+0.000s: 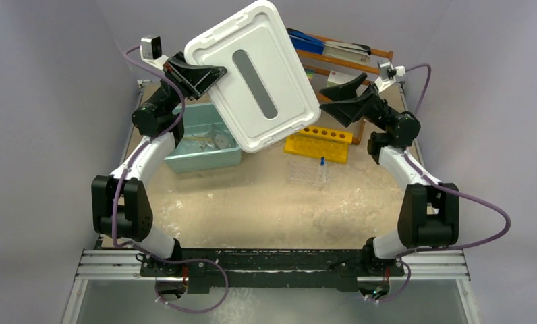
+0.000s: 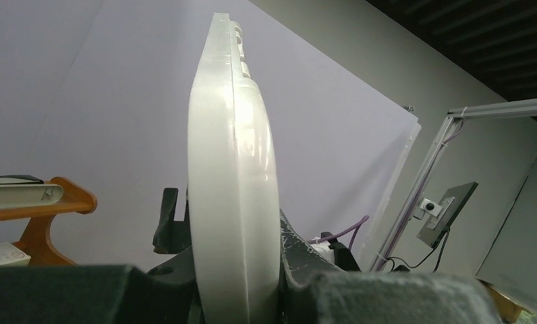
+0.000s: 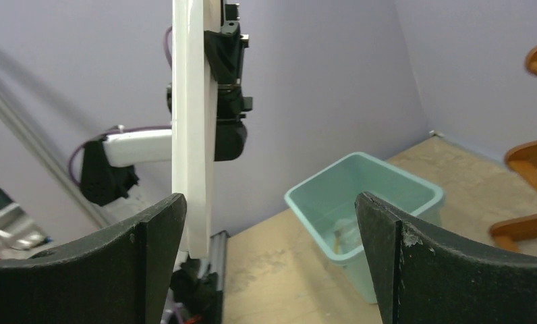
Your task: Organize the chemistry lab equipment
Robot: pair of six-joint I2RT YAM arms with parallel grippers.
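Locating the square transparent dish (image 1: 305, 174) nearest, lying flat on the table (image 1: 252, 202) just past its bare middle. Locating the yellow holed test-tube rack (image 1: 318, 143) just behind it, holes facing up and appearing empty. Treating both as waiting to be organised, judging by their position outside any container.

Finding the teal bin (image 1: 185, 160) left of the rack, uncovered, with small clear items (image 1: 215, 140) already lying on its floor, too small for identifying individually.

Pinching the white lid (image 1: 252, 74) with the left gripper (image 1: 202, 73), fingers pressed against both faces of one edge. Holding it raised and tilted above the bin, probably for keeping the mouth free for loading. Presenting the right gripper (image 1: 350, 94) at the lid's opposite edge, jaws spread wide and clamping nothing, probably lining up for sharing or taking over the load.

Noting a wooden stand (image 1: 350, 64) and a blue stapler (image 1: 309, 42) farthest back, outside the job.

Comparing views:
- Reading the layout and the lid's broad face from the overhead camera only, with the clamp itself visible there.
- Confirming the clamp from the left wrist camera, seeing the lid edge-on and wedged between both fingers.
- Seeing from the right wrist camera the lid's thin edge close beside one finger and well apart from the other, without being able to tell whether touching, plus the bin interior beyond.
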